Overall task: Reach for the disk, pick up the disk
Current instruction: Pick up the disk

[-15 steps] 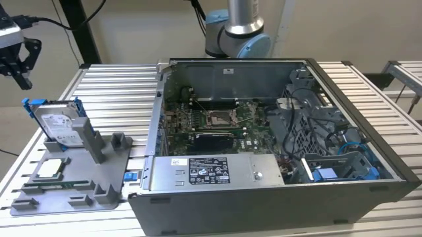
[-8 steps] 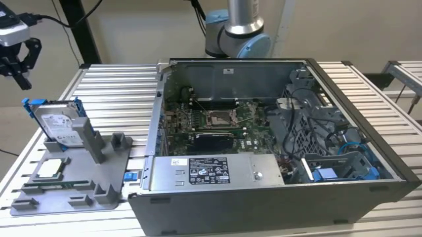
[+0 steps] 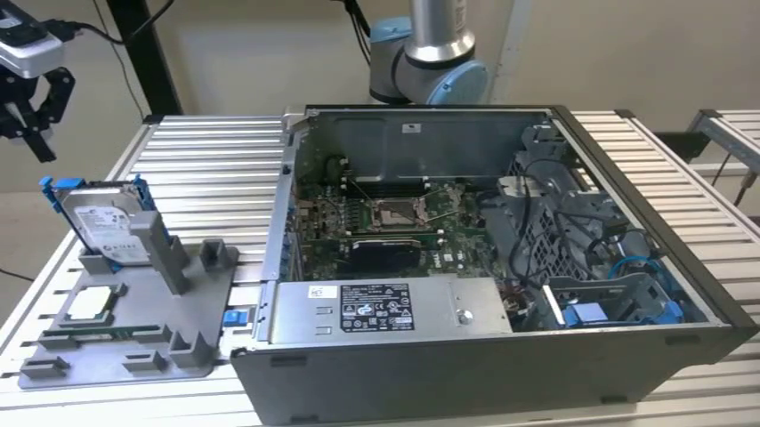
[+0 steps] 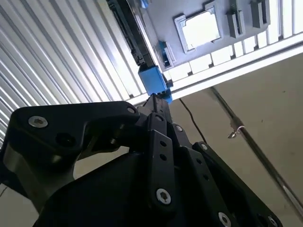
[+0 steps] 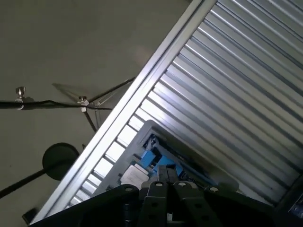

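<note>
Disk (image 3: 110,227), one, upright in grey holder (image 3: 190,307), one gripper (image 3: 43,151) clenched empty, apart from it, one open case (image 3: 475,378) nearby.

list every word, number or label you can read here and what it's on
Nothing here is legible; every print is too small.
On the disk, a white label with black print: unreadable.
On the power supply, a black-and-white label: unreadable.
Small white sticker beside that label: unreadable.
White tag on the back wall of the case: unreadable.
</note>
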### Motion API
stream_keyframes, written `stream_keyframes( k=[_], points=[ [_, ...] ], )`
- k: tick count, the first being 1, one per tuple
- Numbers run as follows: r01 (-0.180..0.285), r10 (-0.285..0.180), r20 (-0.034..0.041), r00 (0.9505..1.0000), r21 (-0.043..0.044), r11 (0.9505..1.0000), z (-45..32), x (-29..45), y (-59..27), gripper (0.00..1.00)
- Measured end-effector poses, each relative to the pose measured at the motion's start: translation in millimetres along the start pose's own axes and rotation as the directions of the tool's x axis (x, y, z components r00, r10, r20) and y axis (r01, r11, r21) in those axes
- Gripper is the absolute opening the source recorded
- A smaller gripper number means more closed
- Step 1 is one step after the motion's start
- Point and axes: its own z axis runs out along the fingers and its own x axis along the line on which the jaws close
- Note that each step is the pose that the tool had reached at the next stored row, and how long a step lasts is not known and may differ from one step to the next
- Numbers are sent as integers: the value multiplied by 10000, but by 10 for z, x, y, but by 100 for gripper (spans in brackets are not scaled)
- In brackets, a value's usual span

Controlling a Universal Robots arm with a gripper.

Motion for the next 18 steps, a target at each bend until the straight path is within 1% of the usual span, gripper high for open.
stream_keyframes(
  k=[3, 5, 7, 9, 11, 13, 15, 18],
  points=[
    [544, -544, -21, 9985, -1, 9985, 0, 0, 1, 0],
    [908, -908, -34, 9959, -2, 9959, 0, 0, 1, 0],
    [1265, -1265, -48, 9920, -3, 9920, 0, 0, 0, 0],
    [1636, -1636, -61, 9865, -5, 9865, 0, 0, 0, 0],
    [1985, -1985, -75, 9801, -8, 9801, 0, 0, 1, 0],
    [2337, -2337, -87, 9723, -10, 9723, 0, 0, 0, 0],
    [2695, -2695, -100, 9629, -14, 9630, 0, 0, 0, 0],
    [3220, -3220, -100, 9467, 10, 9467, -1, 0, 1, 0]
  ],
)
